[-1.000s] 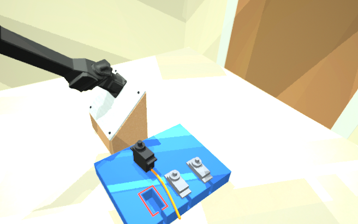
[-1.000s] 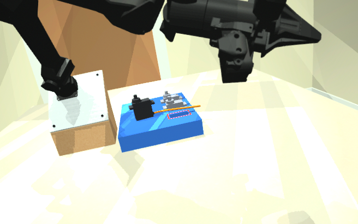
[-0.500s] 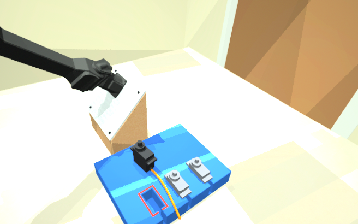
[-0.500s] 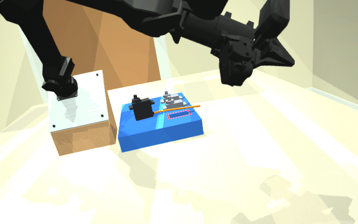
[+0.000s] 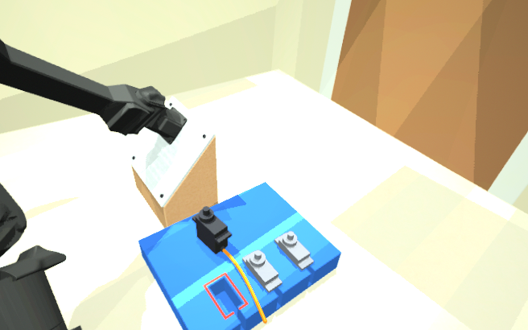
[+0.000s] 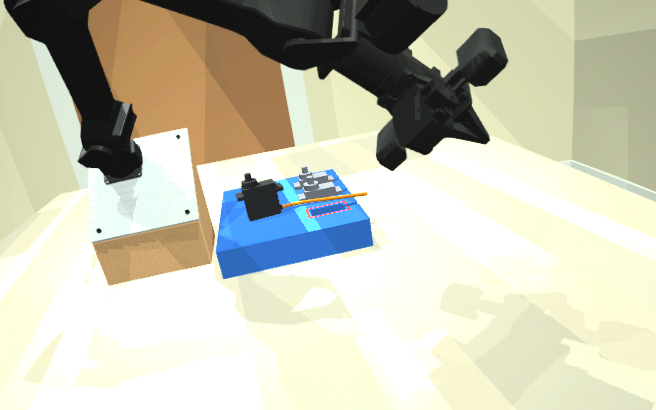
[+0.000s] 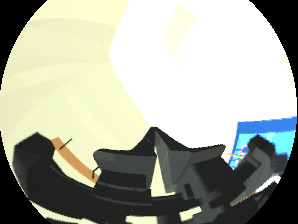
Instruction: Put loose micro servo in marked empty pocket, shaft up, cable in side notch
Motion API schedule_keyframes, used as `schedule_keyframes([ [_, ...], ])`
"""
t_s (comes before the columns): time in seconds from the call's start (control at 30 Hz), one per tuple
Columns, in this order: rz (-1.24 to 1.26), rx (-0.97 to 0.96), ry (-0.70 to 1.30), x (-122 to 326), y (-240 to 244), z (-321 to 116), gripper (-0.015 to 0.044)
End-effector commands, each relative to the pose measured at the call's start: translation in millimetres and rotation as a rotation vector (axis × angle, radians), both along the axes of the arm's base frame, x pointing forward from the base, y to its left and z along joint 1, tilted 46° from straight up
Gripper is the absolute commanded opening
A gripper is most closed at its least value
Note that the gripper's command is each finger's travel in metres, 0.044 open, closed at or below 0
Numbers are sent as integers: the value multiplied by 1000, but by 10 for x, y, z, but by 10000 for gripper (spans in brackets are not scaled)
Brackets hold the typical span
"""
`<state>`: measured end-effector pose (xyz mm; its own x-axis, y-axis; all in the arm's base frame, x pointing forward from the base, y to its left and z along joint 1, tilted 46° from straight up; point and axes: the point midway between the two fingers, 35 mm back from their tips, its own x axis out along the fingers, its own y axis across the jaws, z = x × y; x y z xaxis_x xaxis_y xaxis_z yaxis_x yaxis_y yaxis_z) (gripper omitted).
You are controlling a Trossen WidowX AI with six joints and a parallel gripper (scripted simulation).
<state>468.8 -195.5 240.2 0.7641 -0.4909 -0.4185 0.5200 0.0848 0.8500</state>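
Note:
The loose black micro servo (image 5: 212,233) (image 6: 262,202) stands upright on the blue deck (image 5: 183,253) (image 6: 295,242) (image 7: 260,127), shaft up, on the half away from the pockets. Its orange cable (image 5: 246,278) (image 6: 325,199) runs between the marked pocket and the nearer grey servo, past the deck's edge. The marked pocket (image 5: 221,295) (image 6: 328,209) is empty inside its red outline. My gripper (image 6: 486,140) (image 7: 154,129) is shut and empty, high up and well to the right of the deck in the exterior view. Its fingertips cannot be made out in the top view.
Two grey servos (image 5: 262,270) (image 5: 294,249) sit in the deck's other pockets. A wooden block with a sloping white top plate (image 5: 190,184) (image 6: 152,254) stands beside the deck and carries the black arm (image 5: 61,81) (image 6: 73,66). A brown panel (image 5: 430,73) stands beyond the table.

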Motion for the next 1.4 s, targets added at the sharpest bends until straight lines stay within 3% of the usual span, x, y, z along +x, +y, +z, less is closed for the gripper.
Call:
schedule_keyframes([
  [0.0, 32, -49, 134, -36, 132, -301, 0],
  [0.7, 241, -278, 677, -395, 636, -1336, 0],
  [1.37, 525, -532, 1183, -975, 1011, -2014, 0],
])
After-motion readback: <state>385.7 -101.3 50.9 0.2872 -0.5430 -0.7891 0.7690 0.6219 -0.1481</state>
